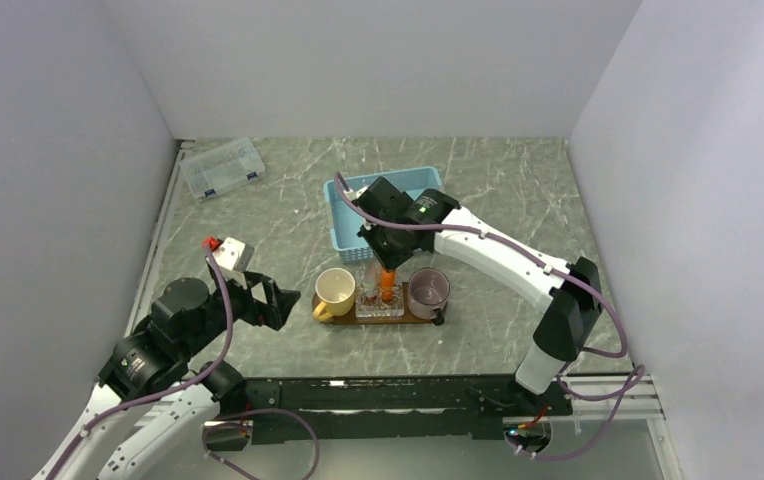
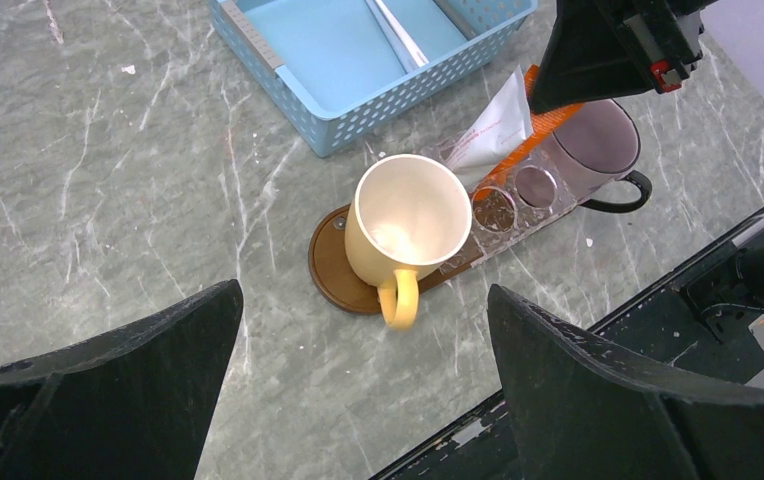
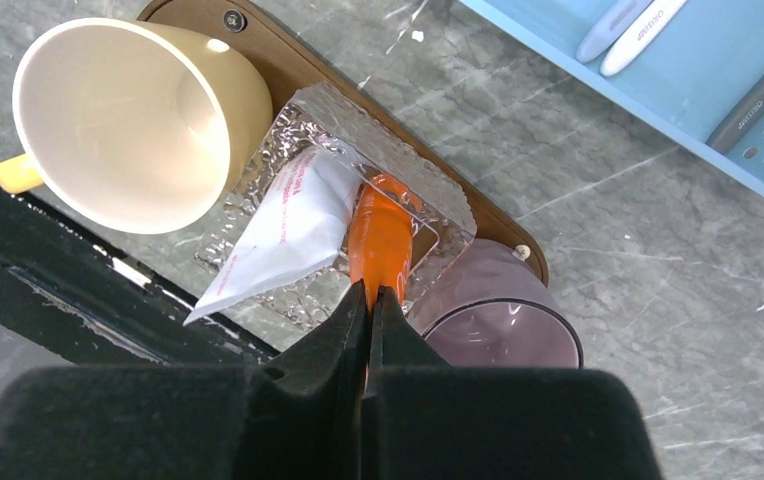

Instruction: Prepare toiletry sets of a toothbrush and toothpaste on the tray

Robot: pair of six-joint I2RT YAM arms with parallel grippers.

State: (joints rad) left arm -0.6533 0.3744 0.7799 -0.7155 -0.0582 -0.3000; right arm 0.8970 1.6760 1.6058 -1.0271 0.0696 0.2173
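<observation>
Tray (image 2: 328, 268) – two mugs (image 3: 123, 120), two tubes (image 3: 293, 225); right claw (image 3: 366, 310) clamped on orange tube (image 3: 380, 235) – left claw (image 2: 363, 292) apart.

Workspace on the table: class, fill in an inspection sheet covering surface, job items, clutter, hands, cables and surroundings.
Surface: grey marble-look table.
Job's things: tray holds yellow mug, clear holder, purple mug; white tube and orange tube stand in holder; toothbrushes lie in blue basket.
Clutter: clear lidded box, far left.
Hands: left hand open, empty; right hand shut on orange tube's end.
Cables: purple cables along both arms.
Surroundings: white walls.
</observation>
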